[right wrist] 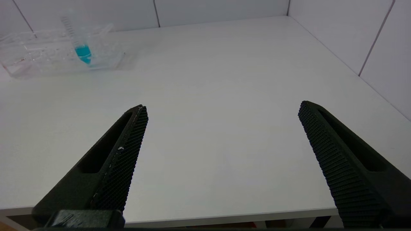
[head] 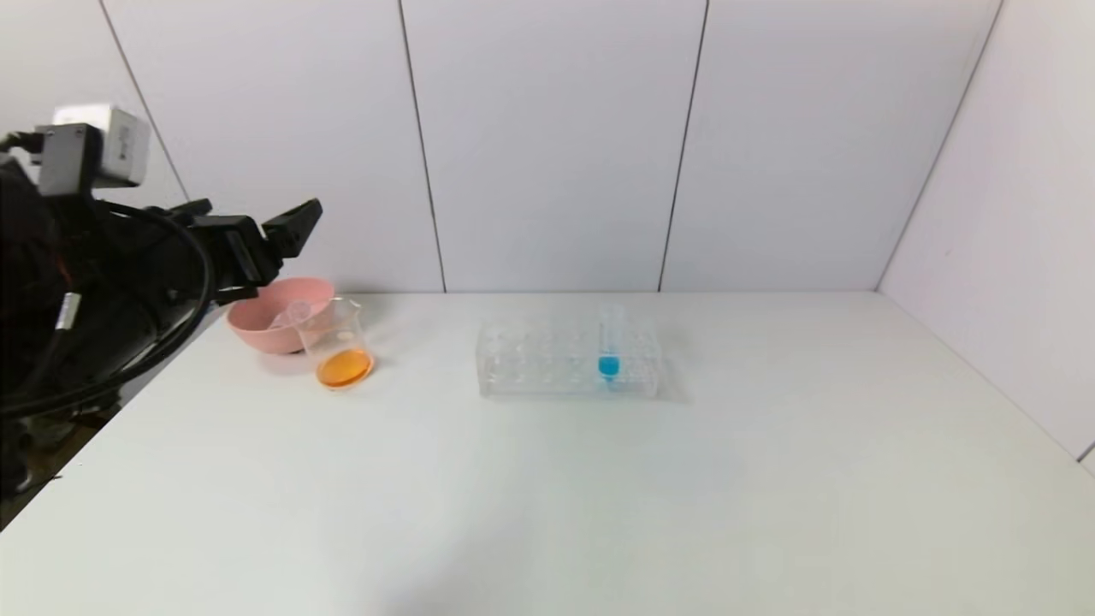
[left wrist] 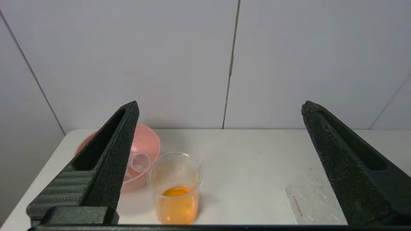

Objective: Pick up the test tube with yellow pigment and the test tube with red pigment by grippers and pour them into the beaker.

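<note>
Over at the left edge of the table the left gripper hangs in the air, its two black fingers spread wide with nothing between them, pointing toward the back wall above the pink bowl. An empty clear tube appears to be lying in that bowl, though I can't make out whether a second one is there too. Just beside the bowl, touching or nearly so, stands the beaker, upright, with a layer of orange liquid in its bottom, which to my eye means the yellow and red have both gone in already; neither coloured tube is standing anywhere I can see. From the left wrist view the beaker sits low between the open fingers. So the step in hand looks like drawing the arm away, and the thing to do well is lift up and back, clear of the beaker's lip, without sweeping sideways into glass that would tip easily. Further right, mid-table, the clear tube rack holds only the blue-liquid tube, upright, which should be left alone. The right gripper is out of the head view; its own camera shows it equally wide open and empty, low by the table's near edge, well apart from the rack.
</note>
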Controlling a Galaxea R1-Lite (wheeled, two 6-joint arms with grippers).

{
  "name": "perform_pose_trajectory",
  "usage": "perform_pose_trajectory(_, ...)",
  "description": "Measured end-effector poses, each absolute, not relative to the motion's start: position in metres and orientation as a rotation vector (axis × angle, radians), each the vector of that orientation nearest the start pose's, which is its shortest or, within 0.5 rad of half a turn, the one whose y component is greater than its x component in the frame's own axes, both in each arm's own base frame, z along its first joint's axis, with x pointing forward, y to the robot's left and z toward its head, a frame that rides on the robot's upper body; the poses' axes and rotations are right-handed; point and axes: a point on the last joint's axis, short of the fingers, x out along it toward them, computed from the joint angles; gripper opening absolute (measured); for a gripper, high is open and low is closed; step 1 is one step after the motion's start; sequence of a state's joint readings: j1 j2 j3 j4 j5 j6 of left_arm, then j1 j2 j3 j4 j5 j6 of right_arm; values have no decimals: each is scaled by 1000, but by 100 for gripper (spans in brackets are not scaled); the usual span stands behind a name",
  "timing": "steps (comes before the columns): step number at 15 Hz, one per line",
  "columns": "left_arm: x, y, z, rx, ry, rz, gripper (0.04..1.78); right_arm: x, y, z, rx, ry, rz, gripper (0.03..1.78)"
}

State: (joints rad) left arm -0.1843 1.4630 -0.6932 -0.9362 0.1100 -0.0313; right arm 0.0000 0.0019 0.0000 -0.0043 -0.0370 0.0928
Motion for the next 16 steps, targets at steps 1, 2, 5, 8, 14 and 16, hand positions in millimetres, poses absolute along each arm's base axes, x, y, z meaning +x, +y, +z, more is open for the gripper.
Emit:
perform_pose_trajectory(1,225,-42,255,-16,-198,-85,176,-23,-1,76,93,-4,-37,171)
perform_pose_trajectory(2,209,-40,262,24,-234,-84,176,-23,-1,76,93,-4,-37,171)
perform_pose_trajectory(5,153,-29,284,157,-318,-36,176,-23,-1,76,93,-4,-37,171)
perform_pose_trajectory(8,92,-14,292,286,-322,70,176,-23,-1,76,93,-4,-37,171)
perform_pose_trajectory(14,3,6,265,353,-364,320,176,-23,-1,76,93,-4,-38,171)
perform_pose_trajectory(16,-21,5,245,336,-422,329,176,-23,-1,76,93,-4,-37,171)
